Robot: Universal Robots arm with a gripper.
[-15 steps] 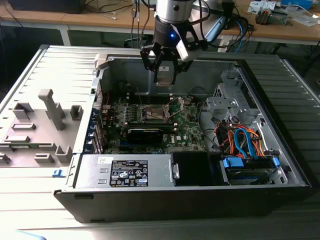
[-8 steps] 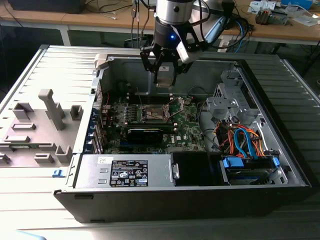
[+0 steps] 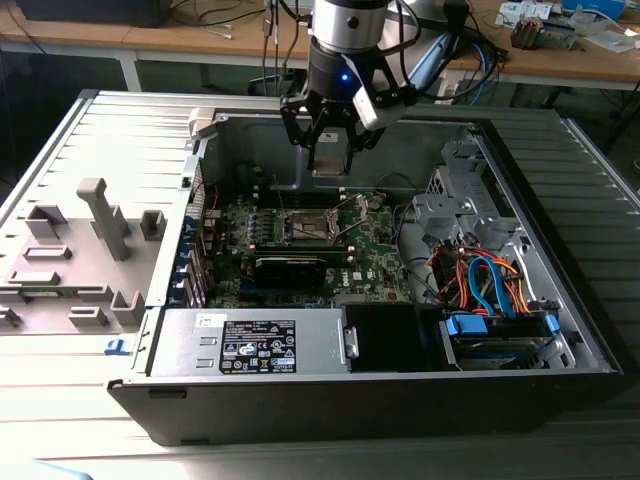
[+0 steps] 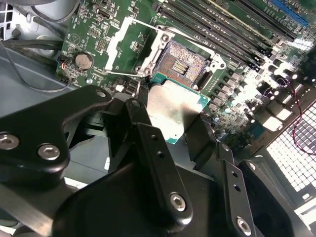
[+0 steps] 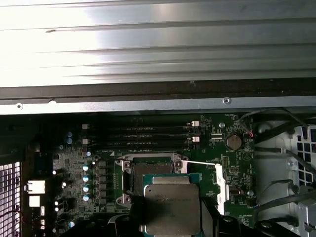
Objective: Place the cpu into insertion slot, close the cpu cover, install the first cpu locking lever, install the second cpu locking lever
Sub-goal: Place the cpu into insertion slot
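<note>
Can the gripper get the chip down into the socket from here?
Probably yes: the gripper holds the chip above the socket, whose cover stands open, and nothing lies between them.

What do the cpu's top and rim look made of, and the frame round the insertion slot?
The cpu: the top looks like bare metal, dull silver-grey with a soft glare. The rim is green, probably circuit-board laminate. The insertion slot: the frame looks like bright plated sheet metal, shiny at its edges. Its dark centre is likely plastic.
</note>
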